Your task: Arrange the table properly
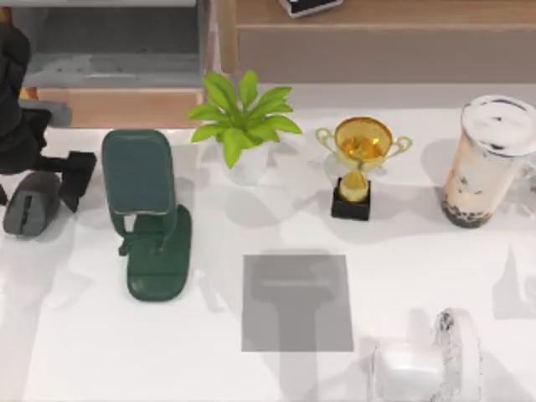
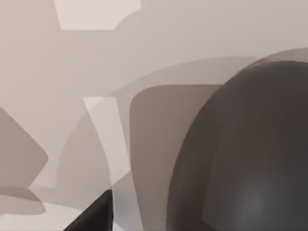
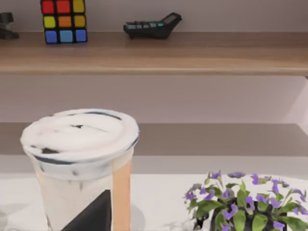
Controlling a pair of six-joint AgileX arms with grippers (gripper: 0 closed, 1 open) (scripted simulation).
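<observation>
The table [image 1: 251, 377] spreads white and glossy under everything, running from the wooden shelf [image 1: 126, 105] at the far side to the near edge. On it, left to right, stand a grey mouse [image 1: 29, 205], a dark green phone stand [image 1: 151, 213], a leafy plant in a white pot [image 1: 243, 126], a gold trophy [image 1: 360, 163] and a bubble tea cup [image 1: 486, 159]. A grey square mat [image 1: 297, 301] lies near the middle, nearer than the plant.

My left gripper [image 1: 42, 180] is at the far left, reaching down from the shelf side and sitting right at the mouse, whose dark rounded body [image 2: 245, 154] looms close in my left wrist view. I cannot tell whether it is spread or closed on the mouse.

My right arm [image 1: 427, 364] is out of the top view, off its right side. Its wrist camera faces the cup [image 3: 79, 163], a purple-flowered plant [image 3: 240, 207], and a colour cube [image 3: 63, 20] and calculator [image 3: 151, 26] on the shelf top.
</observation>
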